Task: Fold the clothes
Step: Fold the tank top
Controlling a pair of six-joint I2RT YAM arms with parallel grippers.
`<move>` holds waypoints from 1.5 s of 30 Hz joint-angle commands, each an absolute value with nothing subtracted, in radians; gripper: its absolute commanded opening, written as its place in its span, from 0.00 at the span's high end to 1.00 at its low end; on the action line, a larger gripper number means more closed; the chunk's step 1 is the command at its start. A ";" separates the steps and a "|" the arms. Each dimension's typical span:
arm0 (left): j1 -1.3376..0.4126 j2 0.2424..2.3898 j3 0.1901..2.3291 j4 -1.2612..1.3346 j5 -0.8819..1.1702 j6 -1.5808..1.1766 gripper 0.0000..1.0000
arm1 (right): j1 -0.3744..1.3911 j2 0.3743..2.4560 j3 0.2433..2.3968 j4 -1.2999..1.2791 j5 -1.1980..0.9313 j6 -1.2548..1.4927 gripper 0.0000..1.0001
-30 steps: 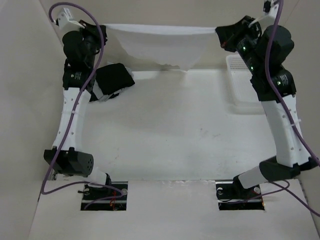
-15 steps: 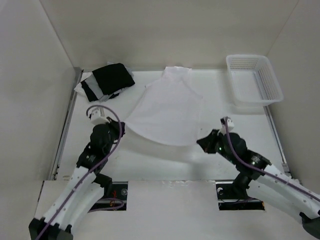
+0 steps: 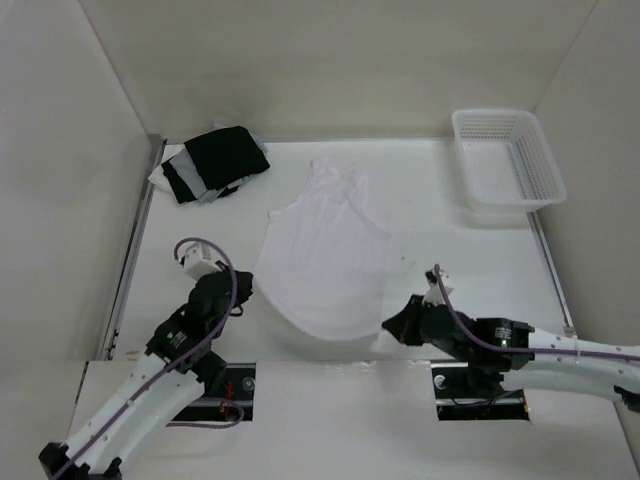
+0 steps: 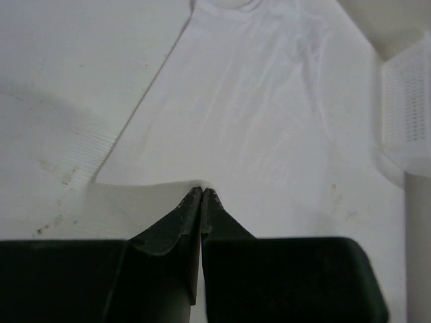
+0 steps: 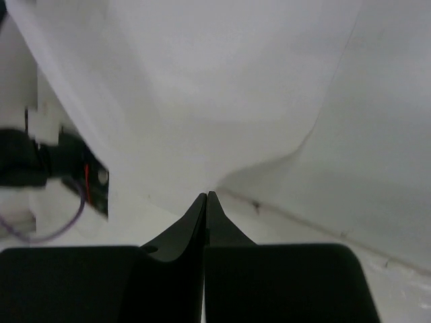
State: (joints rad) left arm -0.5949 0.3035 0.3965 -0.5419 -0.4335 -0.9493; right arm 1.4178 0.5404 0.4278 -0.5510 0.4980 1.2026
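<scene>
The clothes [image 3: 325, 255], a thin white garment, lie partly on the table, narrow neck end at the far side and wide hem held up at the near edge. My left gripper [image 3: 250, 291] is shut on the hem's left corner. In the left wrist view its tips [image 4: 202, 191] pinch the fabric's edge, and the clothes [image 4: 256, 101] stretch flat away from them. My right gripper [image 3: 389, 325] is shut on the hem's right corner. Seen from the right wrist, its tips [image 5: 206, 195] meet the fabric, and the clothes [image 5: 222, 87] rise in a taut sheet ahead.
A black-and-white pile of garments [image 3: 212, 162] lies at the back left of the table. A white mesh basket [image 3: 507, 160] stands at the back right; the basket [image 4: 407, 114] also shows in the left wrist view. Both arms lie low by the near table edge.
A second ago both grippers held the garment stretched high at the back. They have pulled it down and toward the near edge, so its far part now lies on the table while they still hold the hem above it.
</scene>
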 commanded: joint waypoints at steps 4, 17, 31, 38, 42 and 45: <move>-0.467 0.829 0.498 0.044 -0.485 -0.818 1.00 | 0.769 0.766 0.567 -0.194 0.200 0.789 1.00; -0.285 1.849 1.400 0.229 -0.341 -0.762 0.96 | 0.188 1.677 1.297 0.021 -0.166 0.672 1.00; -0.283 1.616 0.894 0.368 -0.331 -0.781 0.64 | 0.241 1.645 1.044 0.158 -0.046 0.709 0.72; -0.251 1.463 0.508 0.451 -0.151 -0.888 0.62 | 0.353 1.402 0.571 0.317 0.017 0.794 0.92; -0.237 1.459 0.468 0.454 -0.106 -0.904 0.60 | 0.378 1.368 0.468 0.339 0.058 0.824 0.70; -0.225 1.511 0.480 0.462 -0.107 -0.914 0.57 | 0.378 1.400 0.448 0.363 0.052 0.839 0.63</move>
